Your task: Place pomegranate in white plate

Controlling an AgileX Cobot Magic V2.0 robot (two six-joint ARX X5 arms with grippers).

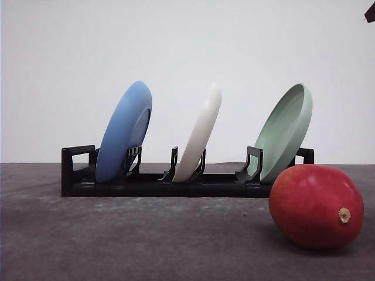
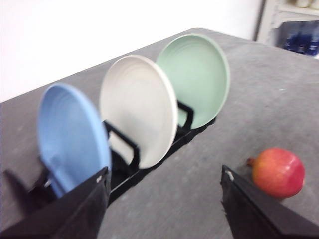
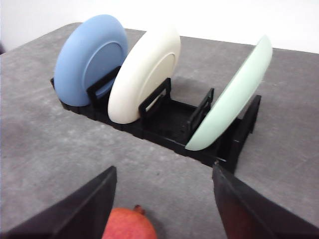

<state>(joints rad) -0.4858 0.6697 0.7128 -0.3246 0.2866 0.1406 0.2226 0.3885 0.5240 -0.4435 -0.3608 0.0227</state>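
Observation:
The red pomegranate [image 1: 316, 206] lies on the grey table at the front right, its tan stem nub facing the camera. The white plate [image 1: 200, 133] stands on edge in the middle slot of a black rack [image 1: 158, 184]. In the left wrist view my left gripper [image 2: 164, 174] is open, with the white plate [image 2: 137, 107] ahead of it and the pomegranate [image 2: 277, 172] just outside one finger. In the right wrist view my right gripper [image 3: 162, 172] is open above the table. The pomegranate [image 3: 128, 224] sits low between its spread fingers, untouched, and the white plate [image 3: 144, 74] stands beyond.
A blue plate [image 1: 124, 132] stands at the rack's left end and a pale green plate [image 1: 285, 132] at its right end, both leaning. A white wall rises behind the table. Bare grey tabletop [image 1: 146, 240] lies in front of the rack.

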